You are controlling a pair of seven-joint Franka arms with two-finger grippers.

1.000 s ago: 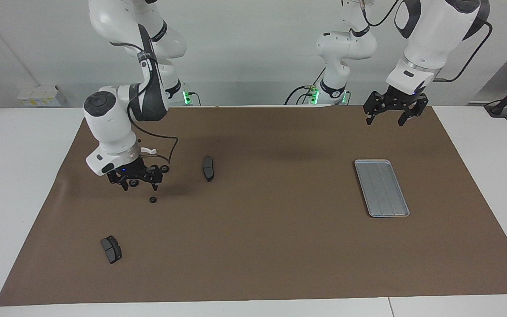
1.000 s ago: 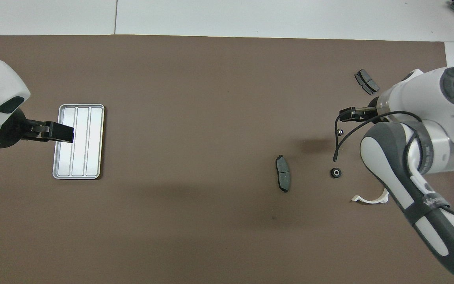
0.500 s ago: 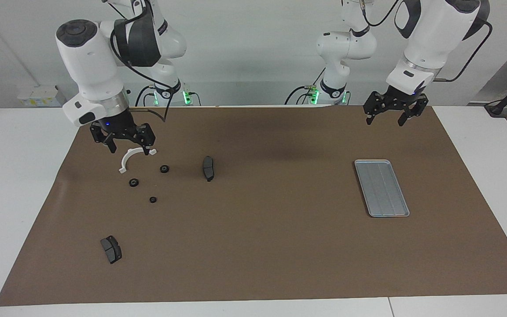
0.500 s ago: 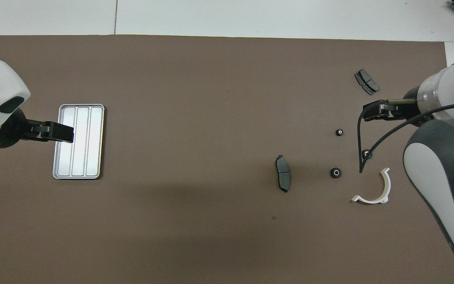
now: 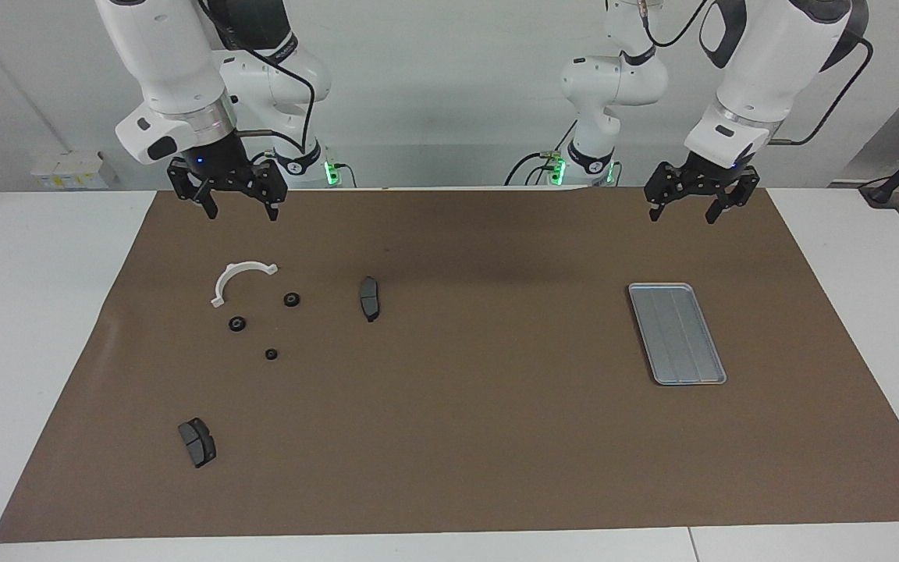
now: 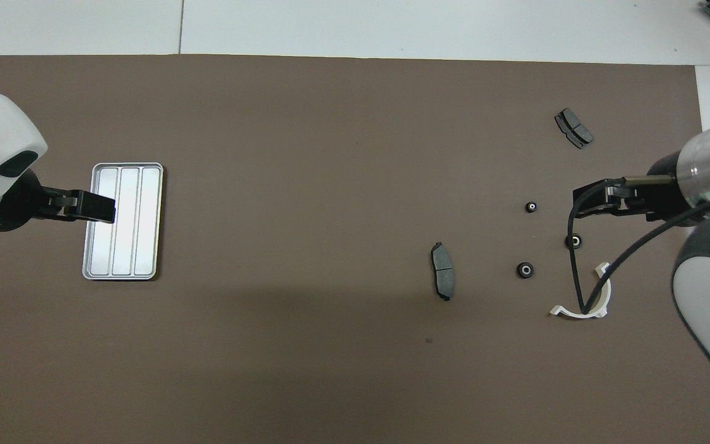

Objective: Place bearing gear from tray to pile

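- Silver-grey grooved metal tray (image 5: 677,333) lies toward the left arm's end; we see nothing in it.
- Small black ring gears (image 5: 237,323) lie scattered toward the right arm's end, beside a white half-ring bracket (image 5: 234,278).
- Left gripper (image 5: 682,209) and right gripper (image 5: 239,207) hang raised, fingers apart, empty.

One high camera faces the robots, another looks steeply down; both share the brown mat (image 5: 465,437).

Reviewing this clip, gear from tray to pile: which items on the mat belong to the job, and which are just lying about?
Belongs to the job:
- tray, nothing in it
- pile of three black gears

Lying about:
- white half-ring bracket
- brake pad beside the gears
- brake pad farthest from the robots
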